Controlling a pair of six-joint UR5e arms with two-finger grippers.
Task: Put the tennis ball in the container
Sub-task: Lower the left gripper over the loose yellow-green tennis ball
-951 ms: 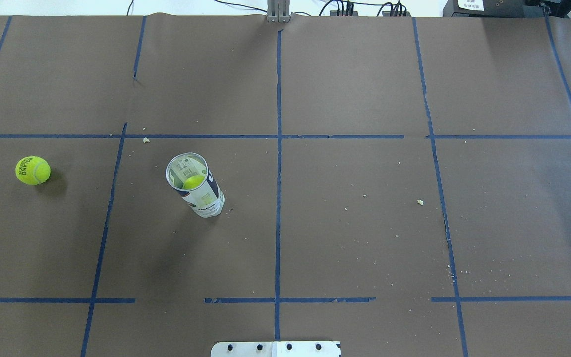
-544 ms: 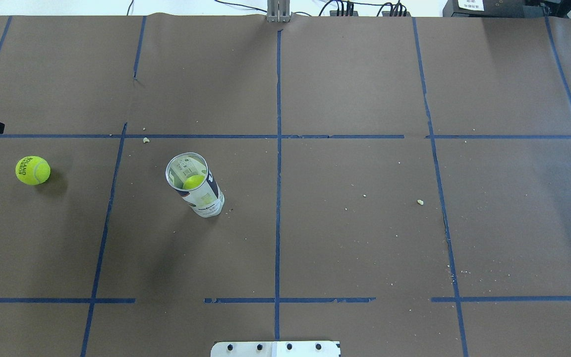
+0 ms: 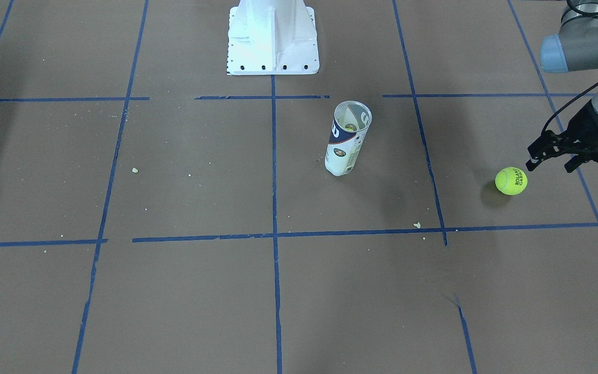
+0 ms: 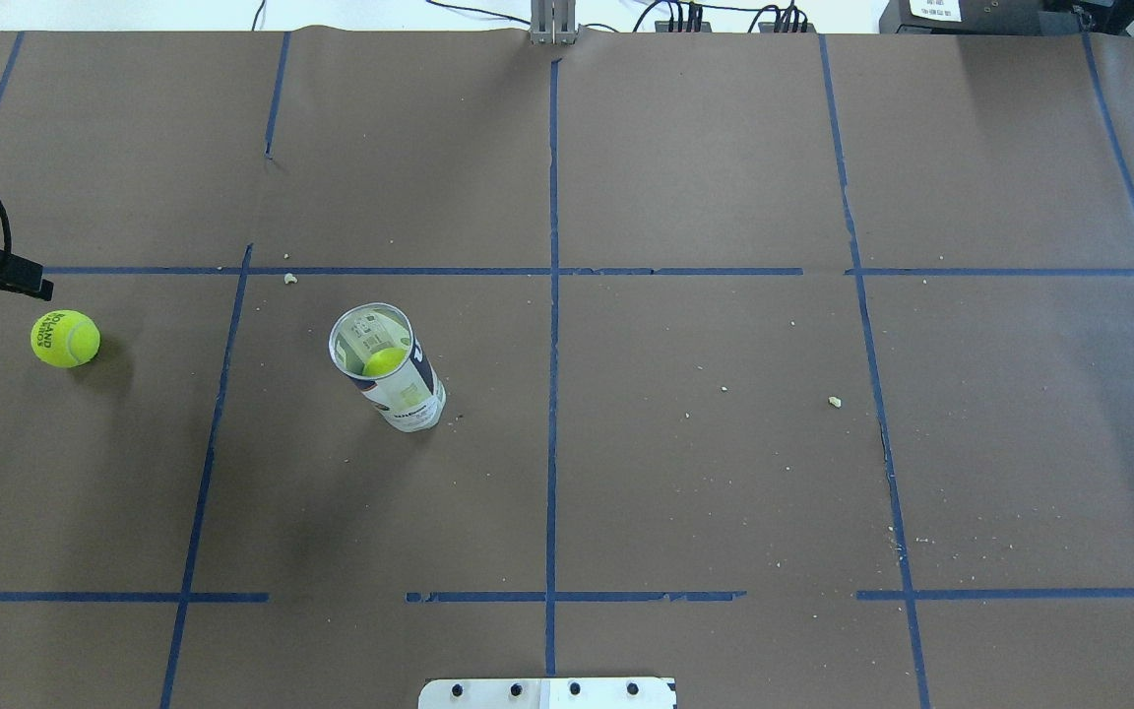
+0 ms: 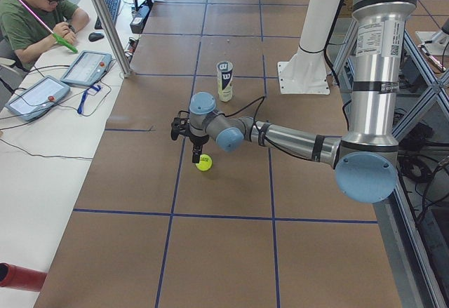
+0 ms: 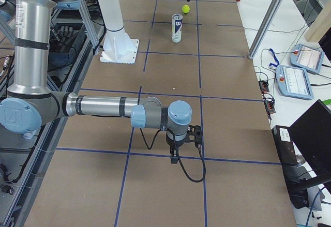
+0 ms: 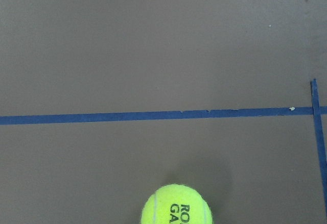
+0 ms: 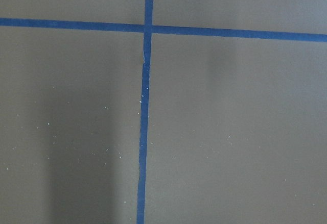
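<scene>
The tennis ball (image 4: pixel 65 339) lies alone on the brown paper at the table's left side, also visible as the ball (image 3: pixel 511 181) (image 5: pixel 203 163) and at the bottom edge of the left wrist view (image 7: pixel 176 206). My left gripper (image 3: pixel 551 162) hovers just above and beside it, open and empty; one finger (image 4: pixel 31 289) pokes in from the overhead view's left edge. The container (image 4: pixel 388 366) (image 3: pixel 348 138) stands upright with its mouth open, and another yellow ball sits inside. My right gripper (image 6: pixel 183 144) hangs low over bare paper far away; it is open and empty.
The white pedestal base (image 3: pixel 273 36) stands at the robot's side of the table. Blue tape lines cross the paper, with small crumbs (image 4: pixel 834 401) scattered about. An operator (image 5: pixel 35 13) sits beyond the far edge beside tablets and a metal pole (image 5: pixel 105 24).
My left gripper has come further in from the overhead view's left edge, toward the loose ball. The ball and the tube have not moved.
</scene>
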